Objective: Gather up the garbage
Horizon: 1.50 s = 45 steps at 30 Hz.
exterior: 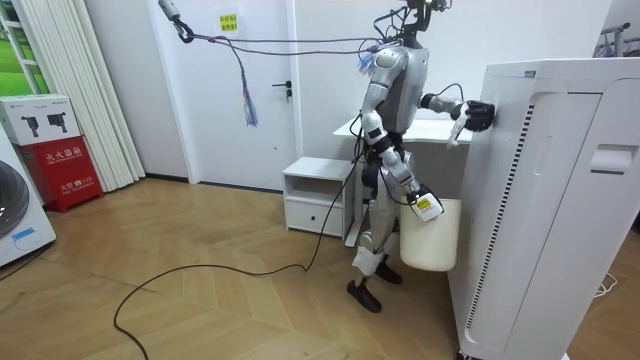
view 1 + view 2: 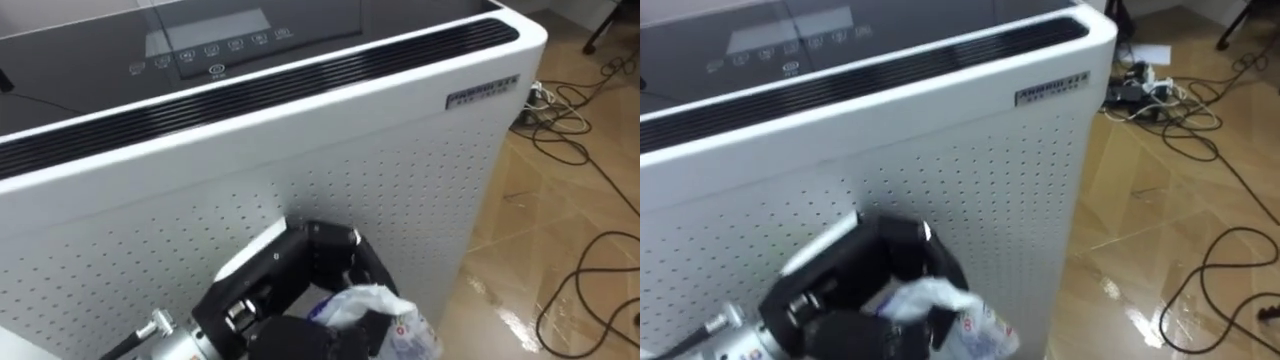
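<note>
Left hand has its black fingers curled tightly around a crumpled white plastic wrapper, close before the perforated side of a tall white air purifier. Right hand hangs low at a white plastic bin.

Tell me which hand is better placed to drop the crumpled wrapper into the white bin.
Left, probably. The left hand grips the crumpled wrapper beside the white appliance; it need only move over the white bin, which is low beside the right hand.

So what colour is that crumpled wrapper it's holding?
The wrapper is white with blue and red specks, in the left hand; clearest in left eye view.
</note>
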Tool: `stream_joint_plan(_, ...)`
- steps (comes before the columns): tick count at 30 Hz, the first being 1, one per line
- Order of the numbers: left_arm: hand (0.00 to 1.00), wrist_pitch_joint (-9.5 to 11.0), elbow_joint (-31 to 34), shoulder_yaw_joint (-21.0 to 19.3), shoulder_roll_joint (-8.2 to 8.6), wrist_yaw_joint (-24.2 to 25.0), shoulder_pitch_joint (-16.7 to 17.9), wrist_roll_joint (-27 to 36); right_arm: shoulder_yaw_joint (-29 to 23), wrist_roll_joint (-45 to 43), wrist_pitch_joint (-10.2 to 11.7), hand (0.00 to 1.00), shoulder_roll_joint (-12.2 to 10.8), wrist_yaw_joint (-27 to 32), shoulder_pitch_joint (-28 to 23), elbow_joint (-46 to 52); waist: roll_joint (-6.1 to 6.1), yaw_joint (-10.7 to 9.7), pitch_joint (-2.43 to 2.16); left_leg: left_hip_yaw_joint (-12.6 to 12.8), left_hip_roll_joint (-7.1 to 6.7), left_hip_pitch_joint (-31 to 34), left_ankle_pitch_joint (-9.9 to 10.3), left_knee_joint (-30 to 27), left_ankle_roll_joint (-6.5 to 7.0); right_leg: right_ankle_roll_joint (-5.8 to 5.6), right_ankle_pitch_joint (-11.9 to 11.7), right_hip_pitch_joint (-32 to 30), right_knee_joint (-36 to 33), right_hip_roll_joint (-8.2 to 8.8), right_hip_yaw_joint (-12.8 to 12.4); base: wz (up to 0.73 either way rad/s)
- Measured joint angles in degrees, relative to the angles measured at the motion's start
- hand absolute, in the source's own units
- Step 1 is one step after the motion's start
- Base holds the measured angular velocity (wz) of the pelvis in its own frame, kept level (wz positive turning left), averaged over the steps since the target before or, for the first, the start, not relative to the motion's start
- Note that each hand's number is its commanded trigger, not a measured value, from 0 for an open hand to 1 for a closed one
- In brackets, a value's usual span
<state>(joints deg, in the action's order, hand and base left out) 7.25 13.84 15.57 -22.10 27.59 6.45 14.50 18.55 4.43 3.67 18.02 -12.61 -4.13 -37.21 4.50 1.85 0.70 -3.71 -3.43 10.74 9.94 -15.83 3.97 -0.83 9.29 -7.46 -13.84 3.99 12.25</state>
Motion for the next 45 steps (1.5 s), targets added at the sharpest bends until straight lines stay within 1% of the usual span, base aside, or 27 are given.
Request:
stream_joint_plan(2, 1.0, 0.16, -2.99, 0.48, 0.4, -0.61, -0.16, -2.18, 0.14, -0.13, 0.07, 1.0, -0.11, 0.09, 1.65, -2.24, 0.0, 0.12, 0.06, 0.08, 0.05, 1.41, -0.07, -0.56, -0.02, 0.24, -0.23, -1.17, -0.09, 0.01, 0.2, 0.0)
stream_joint_plan(3, 1.0, 0.32, -5.52, 0.82, 0.83, -1.12, -0.56, -3.75, 0.36, -0.12, 0.05, 1.0, -0.08, 0.0, 3.06, -4.06, -0.04, 0.18, 0.16, 0.24, 0.05, 2.14, -0.07, -0.95, -0.02, 0.24, -0.24, -2.13, -0.77, 0.14, 0.3, -0.05)
stream_joint_plan(4, 1.0, 0.63, -8.17, 1.08, 1.08, -1.62, -0.68, -5.19, 0.39, -0.12, 0.07, 1.0, -0.23, -0.07, 4.63, -5.55, -0.21, 0.24, 0.39, 0.28, 0.05, 2.95, -0.36, -0.89, 0.0, 0.22, -0.21, -3.38, -1.63, 0.29, 0.3, -0.07)
stream_joint_plan(5, 1.0, 0.71, -9.51, 1.14, 1.25, -2.05, -0.73, -5.91, 0.4, -0.12, 0.07, 1.0, -0.32, -0.08, 5.55, -6.19, -0.24, 0.2, 0.54, 0.32, 0.05, 3.45, -0.47, -0.87, 0.0, 0.22, -0.21, -4.03, -1.99, 0.38, 0.3, -0.04)
stream_joint_plan(6, 1.0, 0.72, -12.24, 1.51, 1.4, -2.82, -1.18, -7.79, 0.42, -0.12, 0.1, 1.0, -0.53, -0.01, 7.04, -7.5, -0.41, 0.1, 0.68, 0.43, 0.02, 4.64, -0.78, -0.92, -0.02, 0.24, -0.21, -5.51, -2.68, 0.51, 0.31, 0.0)
stream_joint_plan(7, 1.0, 0.72, -13.5, 1.75, 1.4, -3.27, -1.47, -8.79, 0.43, -0.13, 0.1, 1.0, -0.58, -0.01, 7.74, -8.01, -0.55, 0.05, 0.79, 0.49, 0.0, 5.18, -0.89, -0.95, -0.04, 0.25, -0.2, -6.34, -3.23, 0.66, 0.3, 0.0)
stream_joint_plan(9, 1.0, 0.73, -16.21, 2.12, 1.42, -4.96, -2.2, -11.98, 0.48, -0.13, 0.33, 1.0, -0.78, 0.32, 10.22, -9.61, -1.16, 0.19, 1.19, 0.54, -0.04, 8.18, -1.48, -1.45, -0.2, 0.42, -0.29, -9.66, -4.52, 0.92, 0.41, 0.0)
stream_joint_plan(11, 1.0, 0.89, -16.79, 2.66, 1.46, -6.3, -2.57, -12.94, 0.55, 0.47, 0.55, 1.0, -1.13, 0.73, 11.87, -10.69, -1.52, 0.36, 1.41, 0.58, 0.03, 10.39, -1.66, -2.26, -0.3, 0.7, -0.46, -11.79, -5.04, 0.91, 0.41, 0.0)
stream_joint_plan(13, 1.0, 2.18, -19.77, 3.47, 2.22, -7.17, -4.27, -12.98, 1.0, 2.03, 0.62, 1.0, -1.57, 1.33, 13.69, -11.58, -1.92, 0.71, 1.6, 1.17, 0.07, 12.28, -1.96, -2.55, -0.33, 0.91, -0.58, -13.99, -5.77, 0.92, 0.35, -0.02)
stream_joint_plan(15, 1.0, 2.38, -21.71, 3.55, 2.79, -7.91, -5.72, -12.98, 1.02, 2.44, 0.9, 1.0, -2.02, 1.67, 14.66, -11.59, -2.18, 1.18, 1.59, 1.29, 0.1, 13.76, -2.26, -2.68, -0.34, 1.04, -0.66, -15.73, -6.38, 1.01, 0.28, -0.03)
stream_joint_plan(16, 1.0, 2.42, -22.44, 3.66, 2.98, -8.49, -6.64, -12.98, 1.07, 2.46, 1.53, 1.0, -2.06, 1.7, 14.95, -11.59, -2.29, 1.37, 1.59, 1.29, 0.09, 14.74, -2.3, -3.02, -0.35, 1.05, -0.67, -16.76, -6.92, 1.08, 0.31, 0.0)
stream_joint_plan(18, 1.0, 2.83, -23.04, 3.66, 3.17, -9.25, -7.54, -12.97, 1.07, 2.63, 2.13, 1.0, -2.09, 1.81, 15.15, -11.59, -2.32, 1.63, 1.59, 1.29, 0.09, 15.75, -2.34, -3.33, -0.37, 1.14, -0.73, -17.66, -6.97, 1.07, 0.32, 0.0)
stream_joint_plan(19, 1.0, 3.76, -23.96, 3.65, 3.24, -9.69, -8.02, -12.96, 1.11, 2.91, 2.32, 1.0, -2.25, 1.96, 15.19, -11.58, -2.31, 1.82, 1.59, 1.31, 0.09, 16.11, -2.34, -3.4, -0.37, 1.17, -0.74, -17.95, -6.97, 1.05, 0.34, 0.0)
stream_joint_plan(21, 1.0, 4.54, -25.39, 3.59, 3.27, -10.64, -8.59, -13.49, 1.12, 2.96, 2.82, 1.0, -2.48, 2.01, 15.42, -11.29, -2.48, 1.87, 1.5, 1.79, 0.19, 17.0, -2.35, -3.48, -0.37, 1.22, -0.78, -18.92, -7.17, 1.05, 0.33, 0.0)
stream_joint_plan(23, 1.0, 4.57, -26.31, 3.57, 3.36, -11.44, -8.73, -15.59, 1.06, 2.96, 3.03, 1.0, -2.57, 2.0, 15.96, -11.2, -2.65, 1.81, 1.44, 1.95, 0.19, 18.11, -2.56, -3.54, -0.37, 1.23, -0.78, -20.4, -7.81, 1.2, 0.33, -0.04)
stream_joint_plan(25, 1.0, 4.57, -26.81, 3.53, 3.39, -12.94, -8.75, -17.67, 0.98, 3.06, 3.04, 1.0, -2.52, 2.03, 16.65, -10.62, -2.8, 1.79, 1.41, 2.3, 0.15, 19.95, -2.84, -3.73, -0.36, 1.24, -0.79, -22.92, -9.05, 1.9, 0.46, -0.07)
stream_joint_plan(26, 0.73, 4.57, -26.88, 3.52, 3.42, -13.31, -8.76, -18.1, 0.94, 3.07, 3.04, 1.0, -2.49, 2.06, 16.66, -10.33, -2.81, 1.75, 1.41, 2.38, 0.13, 20.33, -2.91, -3.74, -0.37, 1.27, -0.8, -23.33, -9.09, 1.94, 0.46, -0.04)
stream_joint_plan(27, 0.26, 4.58, -27.31, 3.41, 3.59, -13.63, -8.92, -18.82, 0.85, 3.13, 3.14, 1.0, -2.49, 2.25, 16.63, -10.19, -2.81, 1.68, 1.41, 2.52, 0.14, 20.87, -3.03, -3.83, -0.37, 1.38, -0.87, -23.81, -9.1, 1.95, 0.47, 0.0)
stream_joint_plan(28, 0.0, 4.58, -28.14, 3.4, 3.77, -13.97, -9.26, -18.93, 0.93, 3.24, 3.14, 1.0, -2.49, 2.53, 16.43, -10.2, -2.82, 1.64, 1.41, 2.84, 0.19, 20.99, -3.04, -3.88, -0.36, 1.4, -0.88, -23.9, -9.1, 1.96, 0.5, 0.0)
stream_joint_plan(31, 0.0, 4.58, -28.74, 3.17, 3.77, -15.12, -9.94, -19.17, 1.0, 3.32, 3.19, 1.0, -2.51, 2.57, 16.14, -10.16, -2.98, 1.28, 1.36, 3.02, 0.22, 21.33, -3.07, -3.91, -0.34, 1.47, -0.93, -24.19, -9.08, 1.98, 0.55, 0.0)
stream_joint_plan(33, 0.0, 4.63, -29.03, 3.19, 3.88, -15.15, -10.3, -19.17, 1.0, 3.31, 3.19, 1.0, -2.44, 2.61, 15.94, -9.83, -3.15, 1.24, 1.35, 3.62, 0.44, 21.95, -3.2, -3.97, -0.23, 1.67, -1.05, -24.8, -9.09, 1.99, 0.54, 0.0)
stream_joint_plan(36, 0.0, 4.63, -29.8, 3.15, 4.02, -15.75, -10.73, -19.13, 1.03, 3.31, 3.21, 1.0, -2.42, 2.69, 14.85, -8.88, -3.63, 1.15, 1.18, 3.9, 0.68, 22.86, -3.25, -4.47, -0.27, 1.83, -1.14, -25.4, -9.17, 1.93, 0.61, 0.02)
stream_joint_plan(39, 0.0, 4.64, -30.98, 2.53, 4.9, -15.79, -11.02, -19.04, 1.23, 3.25, 3.2, 1.0, -2.22, 2.71, 13.64, -7.53, -3.78, 1.38, 1.17, 4.04, 0.69, 22.96, -3.24, -4.79, -0.27, 1.83, -1.14, -25.59, -9.6, 1.98, 0.59, 0.0)
stream_joint_plan(42, 0.0, 4.65, -31.24, 2.64, 5.35, -15.77, -11.15, -19.13, 2.34, 3.26, 3.21, 1.0, -2.27, 3.06, 13.49, -7.34, -3.82, 1.34, 1.16, 4.1, 0.7, 23.06, -3.24, -5.17, -0.27, 1.85, -1.13, -25.69, -9.93, 2.02, 0.6, 0.0)
stream_joint_plan(45, 0.0, 4.94, -32.28, 2.95, 6.01, -15.79, -11.46, -19.1, 2.69, 3.64, 3.21, 1.0, -2.7, 3.07, 13.5, -7.08, -3.81, 0.84, 1.15, 3.58, 0.7, 23.57, -3.25, -5.85, -0.29, 2.06, -1.22, -25.65, -9.93, 2.0, 0.96, 0.06)
